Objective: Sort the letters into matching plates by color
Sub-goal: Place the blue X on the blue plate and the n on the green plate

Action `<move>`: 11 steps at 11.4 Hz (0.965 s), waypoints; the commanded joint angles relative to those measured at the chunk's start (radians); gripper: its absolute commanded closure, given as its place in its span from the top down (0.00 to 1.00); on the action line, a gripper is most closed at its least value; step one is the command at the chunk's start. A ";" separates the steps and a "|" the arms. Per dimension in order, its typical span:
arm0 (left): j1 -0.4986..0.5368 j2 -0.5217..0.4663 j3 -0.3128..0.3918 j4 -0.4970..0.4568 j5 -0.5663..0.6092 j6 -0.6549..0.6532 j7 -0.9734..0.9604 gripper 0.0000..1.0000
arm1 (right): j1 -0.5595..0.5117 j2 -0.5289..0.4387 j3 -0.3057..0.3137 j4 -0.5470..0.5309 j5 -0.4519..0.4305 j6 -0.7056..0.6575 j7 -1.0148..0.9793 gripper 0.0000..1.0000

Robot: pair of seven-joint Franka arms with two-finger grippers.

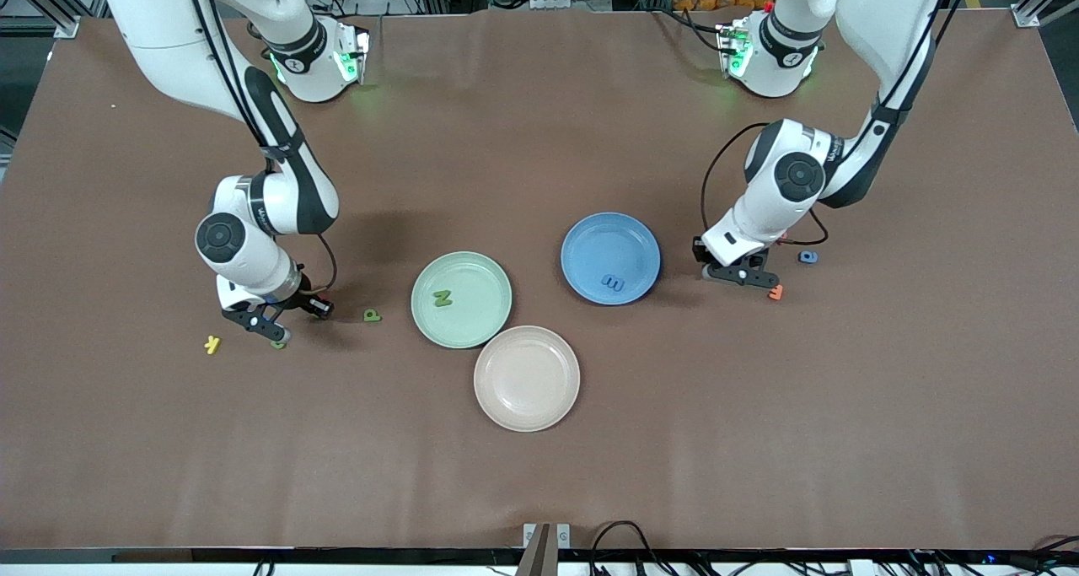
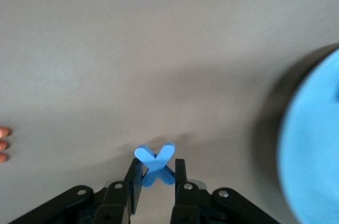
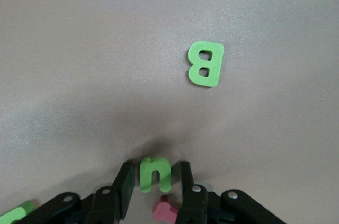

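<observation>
Both grippers down at the table, each with a foam letter between its fingers.

The left gripper (image 2: 154, 181), low at the left arm's end beside the blue plate (image 1: 610, 258), is closed tight on a blue X (image 2: 155, 163) held flat. The right gripper (image 3: 154, 184), near the right arm's end, has narrowed around a green n (image 3: 154, 173), fingers at its sides; a pink letter (image 3: 164, 211) sits under it, a green B (image 3: 205, 63) lies flat nearby. The green plate (image 1: 461, 299) holds a green N (image 1: 442, 298); the blue plate holds a blue letter (image 1: 614, 282).
</observation>
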 commanded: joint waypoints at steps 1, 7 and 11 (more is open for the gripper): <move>-0.024 -0.003 -0.035 0.068 -0.047 -0.052 -0.001 0.00 | -0.018 -0.030 0.010 -0.033 -0.013 0.005 -0.011 0.30; -0.116 0.055 -0.088 0.179 -0.053 -0.072 -0.159 0.00 | -0.018 -0.030 0.009 -0.027 -0.012 -0.010 -0.025 0.14; -0.210 0.090 -0.087 0.197 -0.023 -0.072 -0.275 0.00 | -0.024 -0.037 0.007 0.137 -0.010 -0.232 -0.111 0.15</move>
